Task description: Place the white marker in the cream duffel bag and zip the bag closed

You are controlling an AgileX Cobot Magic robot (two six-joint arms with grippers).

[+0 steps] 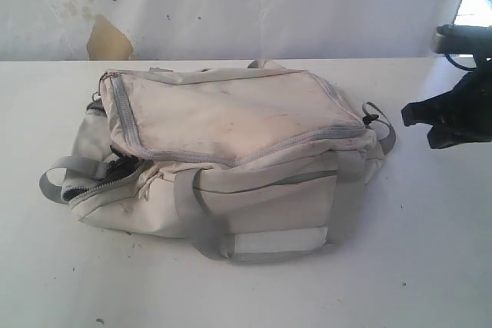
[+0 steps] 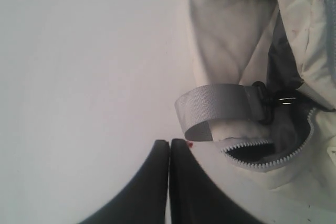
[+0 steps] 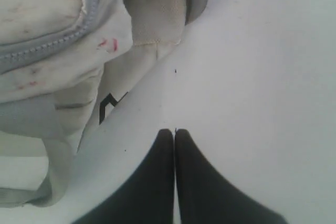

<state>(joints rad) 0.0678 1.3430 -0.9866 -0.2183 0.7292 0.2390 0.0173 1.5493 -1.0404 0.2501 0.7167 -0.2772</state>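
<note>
Table (image 1: 430,266) bears cream duffel bag (image 1: 231,136), wall (image 1: 231,5) perhaps peeling; left pincer (image 2: 169,142), right pincer (image 3: 174,132) closed.

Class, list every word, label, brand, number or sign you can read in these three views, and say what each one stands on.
No readable text in any view.
Cream duffel bag: no print or label shows in the exterior view.
Black angular mark on the bag's side, right wrist view: partly cut off, not legible as a letter or logo.
Red marks on the bag: smudges, not letters.
</note>
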